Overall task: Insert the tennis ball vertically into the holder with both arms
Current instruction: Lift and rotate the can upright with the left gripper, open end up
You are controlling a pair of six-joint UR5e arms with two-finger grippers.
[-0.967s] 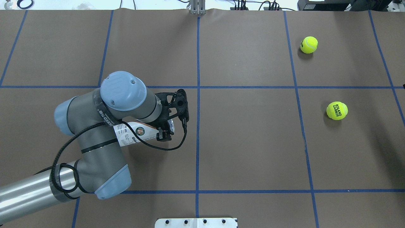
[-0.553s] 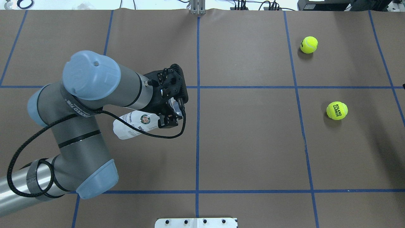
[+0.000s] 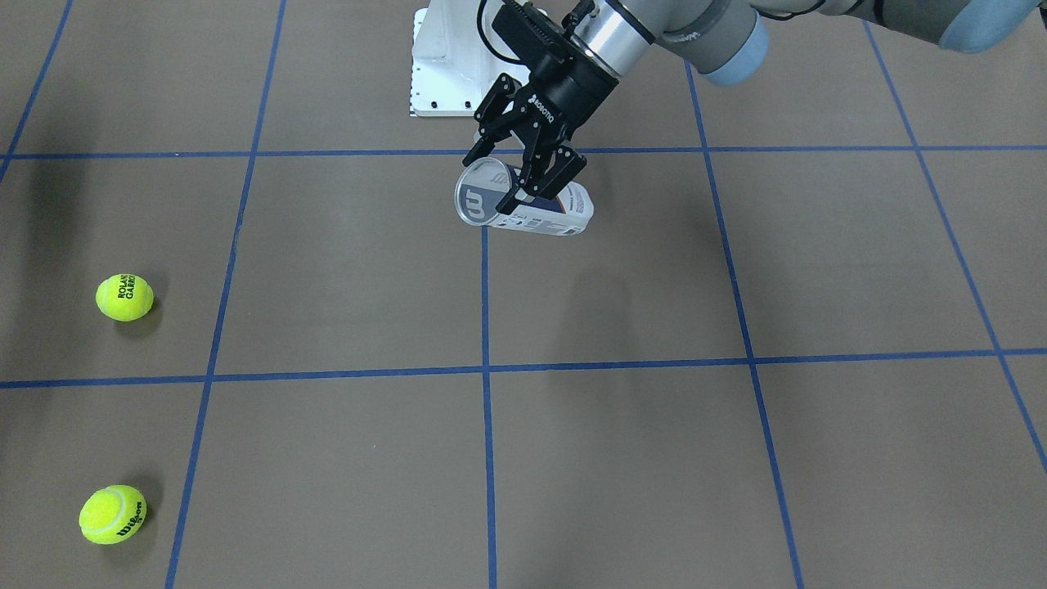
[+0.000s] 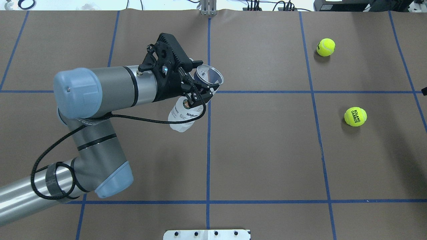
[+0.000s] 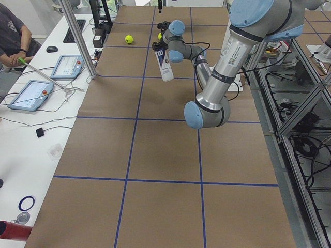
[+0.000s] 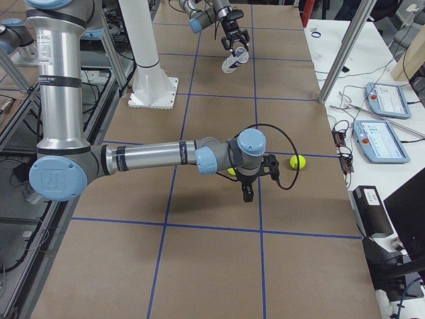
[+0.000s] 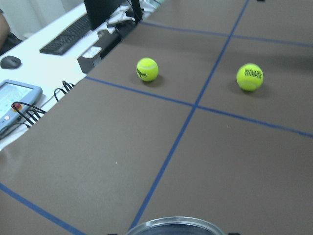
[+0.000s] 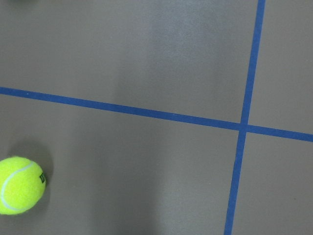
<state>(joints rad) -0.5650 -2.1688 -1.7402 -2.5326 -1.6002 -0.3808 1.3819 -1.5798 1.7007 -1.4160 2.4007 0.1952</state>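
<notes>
Two balls, the Roland Garros ball (image 4: 355,116) and the Wilson ball (image 4: 325,47), lay on the table (image 4: 267,150) well apart from the tennis-ball can (image 4: 181,115). The left gripper (image 4: 200,83) was clamped across the can just below its open rim, holding it tilted, mouth raised, clear of the table, probably to bring it upright for loading. The right gripper (image 6: 246,194) hovered near the balls, fully open.
</notes>
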